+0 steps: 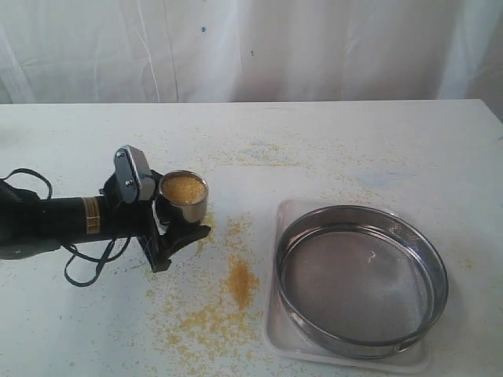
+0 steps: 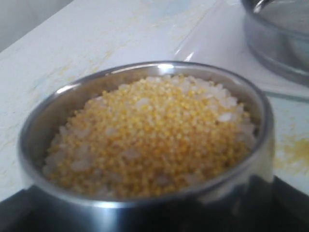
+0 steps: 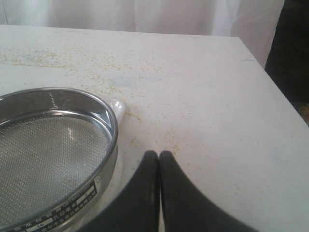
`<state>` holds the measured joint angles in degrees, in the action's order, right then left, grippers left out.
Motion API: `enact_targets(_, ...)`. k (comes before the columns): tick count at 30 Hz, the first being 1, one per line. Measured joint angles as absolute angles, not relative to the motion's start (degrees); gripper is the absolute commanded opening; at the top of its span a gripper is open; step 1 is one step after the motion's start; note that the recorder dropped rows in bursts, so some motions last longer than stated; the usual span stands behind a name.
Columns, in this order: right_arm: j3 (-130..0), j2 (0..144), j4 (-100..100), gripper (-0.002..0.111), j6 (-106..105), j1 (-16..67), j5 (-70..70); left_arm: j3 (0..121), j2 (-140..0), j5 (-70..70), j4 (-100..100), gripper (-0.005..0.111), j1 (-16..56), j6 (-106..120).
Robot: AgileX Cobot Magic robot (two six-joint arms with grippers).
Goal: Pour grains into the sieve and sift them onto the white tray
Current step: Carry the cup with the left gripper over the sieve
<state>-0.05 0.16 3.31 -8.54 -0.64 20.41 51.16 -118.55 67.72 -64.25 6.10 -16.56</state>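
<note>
The left arm [image 1: 67, 216] reaches in from the left, its jaws pinching a small steel cup [image 1: 189, 208]. The cup is upright and heaped with the grains [image 2: 154, 135], yellow mixed with paler ones. More of them lie scattered on the table [image 1: 354, 149] near and right of the cup. At the near right the sieve [image 1: 361, 275] sits on the white tray [image 1: 346, 355]. The right jaws, pressed together, are close beside the sieve.

Grain-strewn table [image 1: 330, 149] lies open between the steel cup [image 1: 192, 210] and the sieve [image 1: 357, 279], whose raised rim blocks low passes.
</note>
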Motion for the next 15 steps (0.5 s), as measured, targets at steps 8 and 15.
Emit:
enact_targets(8,-0.05,0.16,3.31,0.000,-8.54,-0.64,20.41,55.19,-114.15,67.58,-59.95,0.000,16.01,-20.08)
enact_targets(15,-0.05,0.16,3.31,0.000,-8.54,-0.64,20.41,59.71,-112.39,67.92,-56.92,0.000,22.49,-26.24)
